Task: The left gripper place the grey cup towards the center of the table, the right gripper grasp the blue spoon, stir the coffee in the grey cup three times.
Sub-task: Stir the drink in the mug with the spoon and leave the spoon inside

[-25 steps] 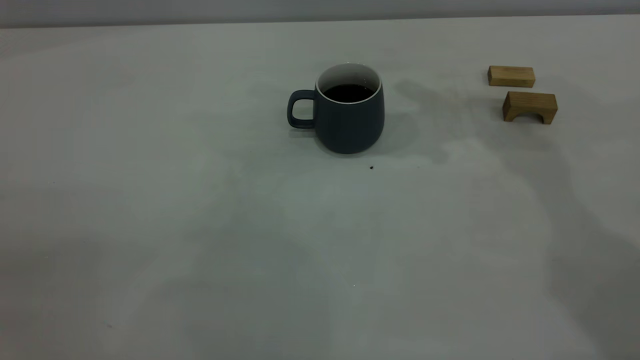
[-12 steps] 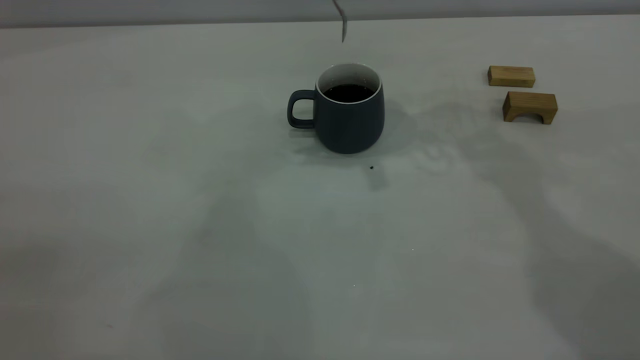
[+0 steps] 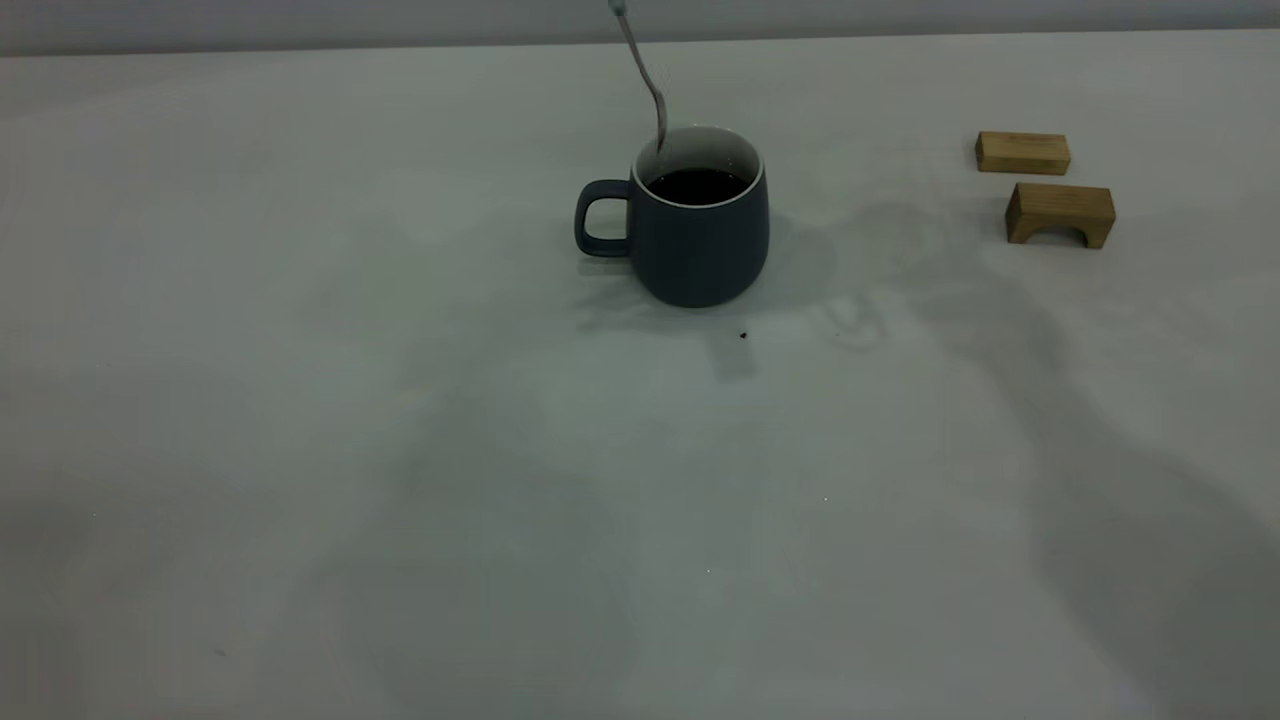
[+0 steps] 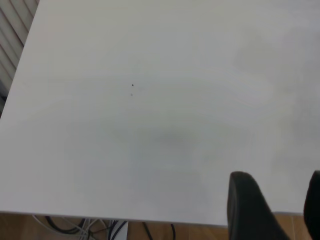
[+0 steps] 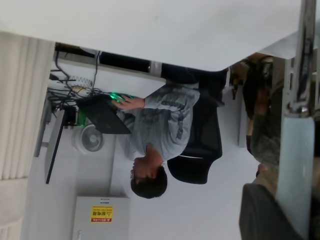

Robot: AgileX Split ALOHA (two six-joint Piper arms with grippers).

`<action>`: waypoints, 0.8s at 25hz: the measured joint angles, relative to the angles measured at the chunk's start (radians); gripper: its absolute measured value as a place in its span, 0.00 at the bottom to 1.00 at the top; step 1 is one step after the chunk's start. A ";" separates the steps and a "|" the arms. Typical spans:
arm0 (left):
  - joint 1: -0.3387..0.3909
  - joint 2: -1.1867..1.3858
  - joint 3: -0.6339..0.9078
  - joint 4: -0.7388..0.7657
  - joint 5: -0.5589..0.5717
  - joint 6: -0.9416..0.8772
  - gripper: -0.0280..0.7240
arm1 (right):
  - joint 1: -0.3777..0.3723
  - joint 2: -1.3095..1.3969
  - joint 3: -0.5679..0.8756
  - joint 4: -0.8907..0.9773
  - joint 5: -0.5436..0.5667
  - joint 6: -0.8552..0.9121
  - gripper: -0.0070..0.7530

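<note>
The grey cup [image 3: 700, 240] stands upright near the table's middle, handle to the left, with dark coffee [image 3: 698, 185] inside. The blue spoon [image 3: 643, 80] hangs tilted from above the exterior view's top edge. Its metal bowl is at the cup's back-left rim, above the coffee. In the right wrist view my right gripper [image 5: 295, 215] is shut on the spoon's pale blue handle [image 5: 298, 165], and the grey neck [image 5: 305, 55] points away. My left gripper [image 4: 280, 210] is open and holds nothing, over bare table [image 4: 150, 125] near its edge. Neither gripper shows in the exterior view.
Two tan wooden blocks [image 3: 1022, 153] [image 3: 1060, 213] lie at the far right of the table. A tiny dark speck [image 3: 743, 335] sits just in front of the cup. Beyond the table, a seated person [image 5: 160, 125] works at a laptop.
The spoon has come down into view from the top and shifted left. Its bowl went from well above the cup to the cup's rim. The cup has not moved.
</note>
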 joint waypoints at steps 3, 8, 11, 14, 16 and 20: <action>0.000 0.000 0.000 0.000 0.000 0.000 0.50 | -0.014 0.031 0.000 0.017 -0.002 -0.044 0.19; 0.000 0.000 0.001 0.000 0.000 0.000 0.50 | -0.046 0.084 0.000 0.036 -0.009 -0.141 0.19; 0.000 0.000 0.001 0.000 0.000 0.000 0.50 | -0.061 0.115 0.000 0.058 -0.012 -0.201 0.19; 0.000 0.000 0.001 0.000 0.000 0.000 0.50 | -0.069 0.146 0.000 0.085 -0.017 -0.245 0.19; 0.000 0.000 0.001 0.000 0.000 0.000 0.50 | -0.069 0.162 -0.001 0.101 -0.021 -0.252 0.19; 0.000 0.000 0.001 0.000 0.000 0.000 0.50 | -0.069 0.199 -0.014 0.148 -0.021 -0.256 0.19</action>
